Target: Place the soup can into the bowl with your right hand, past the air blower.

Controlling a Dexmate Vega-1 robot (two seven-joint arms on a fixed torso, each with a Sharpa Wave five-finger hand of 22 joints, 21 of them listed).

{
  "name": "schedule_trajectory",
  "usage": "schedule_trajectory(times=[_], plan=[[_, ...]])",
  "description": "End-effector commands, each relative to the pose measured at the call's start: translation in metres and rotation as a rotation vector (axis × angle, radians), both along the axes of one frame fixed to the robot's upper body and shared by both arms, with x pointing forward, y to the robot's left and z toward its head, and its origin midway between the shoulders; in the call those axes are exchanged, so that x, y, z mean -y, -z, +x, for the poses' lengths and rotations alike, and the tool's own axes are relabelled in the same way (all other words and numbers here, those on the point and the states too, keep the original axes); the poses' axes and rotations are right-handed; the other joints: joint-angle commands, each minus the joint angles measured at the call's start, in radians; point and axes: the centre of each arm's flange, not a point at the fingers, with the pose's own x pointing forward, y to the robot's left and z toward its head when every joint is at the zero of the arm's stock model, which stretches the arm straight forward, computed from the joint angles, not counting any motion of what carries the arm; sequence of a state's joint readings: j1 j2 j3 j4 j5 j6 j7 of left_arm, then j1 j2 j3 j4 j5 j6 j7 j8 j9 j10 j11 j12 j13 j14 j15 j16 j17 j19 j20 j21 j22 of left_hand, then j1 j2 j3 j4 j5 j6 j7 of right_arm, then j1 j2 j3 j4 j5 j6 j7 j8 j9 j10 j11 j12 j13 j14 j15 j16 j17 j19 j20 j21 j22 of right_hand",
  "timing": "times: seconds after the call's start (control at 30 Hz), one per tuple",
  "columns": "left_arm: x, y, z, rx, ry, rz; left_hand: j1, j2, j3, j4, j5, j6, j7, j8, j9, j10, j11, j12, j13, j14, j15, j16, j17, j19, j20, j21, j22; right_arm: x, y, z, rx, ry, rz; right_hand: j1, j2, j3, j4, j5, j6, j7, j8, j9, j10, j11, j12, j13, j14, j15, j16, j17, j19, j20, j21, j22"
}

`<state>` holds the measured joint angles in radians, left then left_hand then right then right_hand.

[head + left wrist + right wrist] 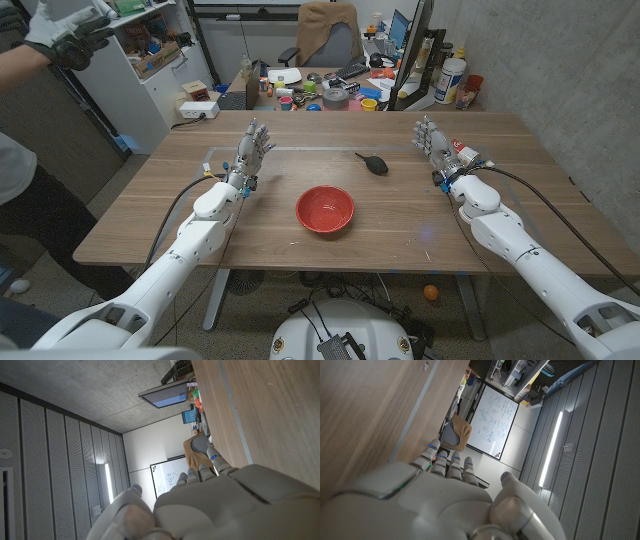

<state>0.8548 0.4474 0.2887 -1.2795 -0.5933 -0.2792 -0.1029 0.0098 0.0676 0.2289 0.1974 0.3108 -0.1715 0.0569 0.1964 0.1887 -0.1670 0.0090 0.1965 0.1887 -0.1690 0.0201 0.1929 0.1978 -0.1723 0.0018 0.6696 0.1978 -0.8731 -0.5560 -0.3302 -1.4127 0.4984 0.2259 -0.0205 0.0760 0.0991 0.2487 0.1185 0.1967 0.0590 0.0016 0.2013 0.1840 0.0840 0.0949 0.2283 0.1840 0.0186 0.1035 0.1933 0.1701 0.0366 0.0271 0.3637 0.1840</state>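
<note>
Wooden surface [200, 215]: our right hand [434, 138], fingers apart, nears the red-labelled soup can [466, 153]; next, grasp it, passing black air blower [374, 164] toward red bowl [325, 209].

Red bowl [325, 210] upright mid-table, black air blower [373, 164] lying beyond it

Even, bright indoor light falls on the tabletop [400, 250] in the head view, leaving only faint, soft shadows; straight edges bow slightly toward the corners. In both wrist views a vertical light strip [551, 450] glares white, and the near hand [445, 505] is soft and out of focus.
</note>
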Motion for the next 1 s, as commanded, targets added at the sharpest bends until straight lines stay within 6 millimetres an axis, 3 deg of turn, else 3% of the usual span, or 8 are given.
schedule_trajectory(times=[0.03, 0.23, 0.5, 1.0], plan=[[-0.001, -0.001, 0.001, 0.004, 0.007, 0.000, -0.007, 0.111, 0.002, -0.004, 0.008, -0.235, -0.006, 0.003, 0.002, -0.235, -0.002, 0.010, 0.004, -0.165, 0.001, 0.009, 0.004, -0.118, 0.011, 0.004, 0.004, 0.005, -0.022, -0.014, 0.042, 0.064, -0.111, 0.016, 0.011, 0.005, -0.009, -0.001, 0.007, -0.006, 0.005, 0.002, 0.010, 0.001, 0.006, 0.003, 0.010, 0.001, 0.009, 0.004, 0.002, 0.011, -0.005, 0.004], [-0.001, -0.001, -0.001, 0.008, 0.010, 0.001, -0.007, 0.110, 0.002, -0.005, 0.008, -0.234, -0.007, 0.003, 0.002, -0.233, 0.001, 0.012, 0.004, -0.165, 0.002, 0.009, 0.004, -0.120, 0.013, 0.002, 0.004, 0.008, -0.036, -0.024, 0.066, 0.109, -0.168, 0.029, 0.019, 0.015, -0.016, -0.002, 0.014, -0.009, 0.006, 0.002, 0.018, 0.001, 0.007, 0.003, 0.020, -0.001, 0.008, 0.004, 0.004, 0.014, -0.007, 0.004], [-0.002, -0.001, -0.002, 0.013, 0.012, 0.002, -0.007, 0.109, 0.001, -0.005, 0.008, -0.232, -0.006, 0.003, 0.002, -0.227, -0.001, 0.014, 0.004, -0.163, 0.003, 0.010, 0.003, -0.119, 0.017, 0.002, 0.003, 0.009, -0.059, -0.041, 0.123, 0.212, -0.300, 0.074, 0.042, 0.045, -0.043, -0.005, 0.051, -0.010, 0.015, 0.002, 0.049, 0.000, 0.015, 0.003, 0.038, -0.007, 0.005, 0.004, 0.008, 0.015, -0.012, 0.005], [-0.002, 0.000, -0.002, 0.013, 0.019, 0.004, -0.006, 0.107, 0.001, -0.006, 0.009, -0.230, -0.005, 0.002, 0.002, -0.224, 0.000, 0.015, 0.004, -0.161, 0.003, 0.011, 0.003, -0.118, 0.021, 0.002, 0.003, 0.008, -0.111, -0.072, 0.222, 0.419, -0.546, 0.116, 0.048, 0.070, -0.070, -0.005, 0.079, -0.017, 0.018, 0.002, 0.064, -0.009, 0.016, 0.003, 0.038, -0.014, -0.003, 0.004, 0.000, 0.014, -0.022, 0.005]])
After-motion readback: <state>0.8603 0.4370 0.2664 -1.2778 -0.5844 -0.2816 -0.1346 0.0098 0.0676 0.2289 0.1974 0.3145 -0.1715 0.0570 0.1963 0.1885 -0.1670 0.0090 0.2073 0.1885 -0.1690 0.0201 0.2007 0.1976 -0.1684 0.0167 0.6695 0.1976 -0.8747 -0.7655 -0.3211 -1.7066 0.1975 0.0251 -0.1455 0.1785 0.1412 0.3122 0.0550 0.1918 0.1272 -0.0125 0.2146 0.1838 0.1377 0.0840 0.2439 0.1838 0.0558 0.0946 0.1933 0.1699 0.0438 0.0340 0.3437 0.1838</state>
